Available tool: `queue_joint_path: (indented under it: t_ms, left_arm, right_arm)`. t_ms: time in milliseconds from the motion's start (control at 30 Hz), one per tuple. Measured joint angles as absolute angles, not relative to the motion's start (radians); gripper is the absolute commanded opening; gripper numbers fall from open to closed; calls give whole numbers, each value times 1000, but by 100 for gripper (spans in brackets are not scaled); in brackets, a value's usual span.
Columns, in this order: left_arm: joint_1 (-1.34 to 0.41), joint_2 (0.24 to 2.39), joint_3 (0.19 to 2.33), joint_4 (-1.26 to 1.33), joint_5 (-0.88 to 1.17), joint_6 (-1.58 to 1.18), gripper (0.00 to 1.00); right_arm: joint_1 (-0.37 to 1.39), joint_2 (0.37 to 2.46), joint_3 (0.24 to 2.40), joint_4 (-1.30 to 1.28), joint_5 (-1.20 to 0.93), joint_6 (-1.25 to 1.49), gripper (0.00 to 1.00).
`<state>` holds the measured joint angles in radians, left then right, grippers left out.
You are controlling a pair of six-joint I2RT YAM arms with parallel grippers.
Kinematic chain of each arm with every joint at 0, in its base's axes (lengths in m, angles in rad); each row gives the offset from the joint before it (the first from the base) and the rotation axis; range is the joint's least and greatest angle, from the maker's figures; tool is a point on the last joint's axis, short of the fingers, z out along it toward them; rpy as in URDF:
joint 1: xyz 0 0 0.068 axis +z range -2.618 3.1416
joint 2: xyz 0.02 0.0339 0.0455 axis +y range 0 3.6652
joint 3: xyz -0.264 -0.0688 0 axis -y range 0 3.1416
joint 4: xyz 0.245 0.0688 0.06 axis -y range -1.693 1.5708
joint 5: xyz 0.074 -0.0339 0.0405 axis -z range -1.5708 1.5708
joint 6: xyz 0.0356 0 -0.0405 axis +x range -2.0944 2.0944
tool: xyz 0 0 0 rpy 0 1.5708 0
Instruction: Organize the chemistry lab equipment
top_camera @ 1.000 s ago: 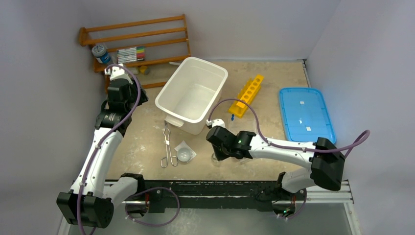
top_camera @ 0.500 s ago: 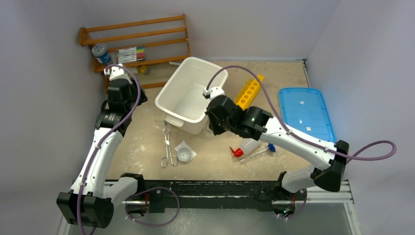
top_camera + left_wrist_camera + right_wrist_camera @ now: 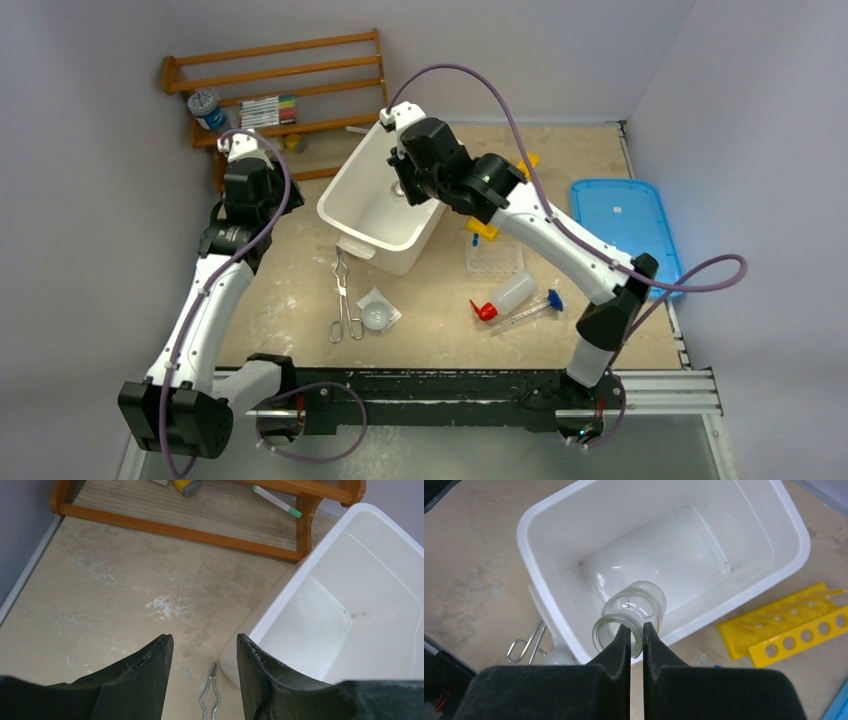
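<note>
My right gripper (image 3: 636, 628) is shut on the rim of a tiny clear glass jar (image 3: 634, 607) and holds it over the white tub (image 3: 784, 535), which also shows from above (image 3: 352, 180). In the top view the right gripper (image 3: 402, 185) is above the tub. On the table lie the metal tongs (image 3: 345, 300), the round clear dish in its packet (image 3: 377, 312), the squeeze bottle with red cap (image 3: 506, 296) and the thin blue-ended tube (image 3: 528, 310). My left gripper (image 3: 204, 642) is open and empty above the table left of the tub; the tongs' tip (image 3: 212, 695) shows between its jaws.
A wooden rack (image 3: 280, 85) with coloured markers (image 3: 268, 108) stands at the back left. A yellow tube rack (image 3: 505, 190), a clear small tray (image 3: 494, 256) and a blue lid (image 3: 625, 232) lie right of the tub.
My right arm lifted the glass jar from the table's front and swung it back and left, over the white tub. The bottle and tube came into view. The left arm barely moved.
</note>
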<state>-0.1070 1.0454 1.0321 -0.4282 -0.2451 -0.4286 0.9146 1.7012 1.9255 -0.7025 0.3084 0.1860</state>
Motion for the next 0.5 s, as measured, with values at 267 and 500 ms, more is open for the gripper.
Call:
queue_joint_path:
  t_ms: [267, 500]
  left_arm:
    - [-107, 1233, 1034, -344, -60, -408, 49]
    - [-107, 1266, 1034, -294, 32, -381, 50]
  right_arm:
    - [776, 1884, 2041, -666, 221, 99, 0]
    - [695, 2039, 2217, -624, 157, 51, 0]
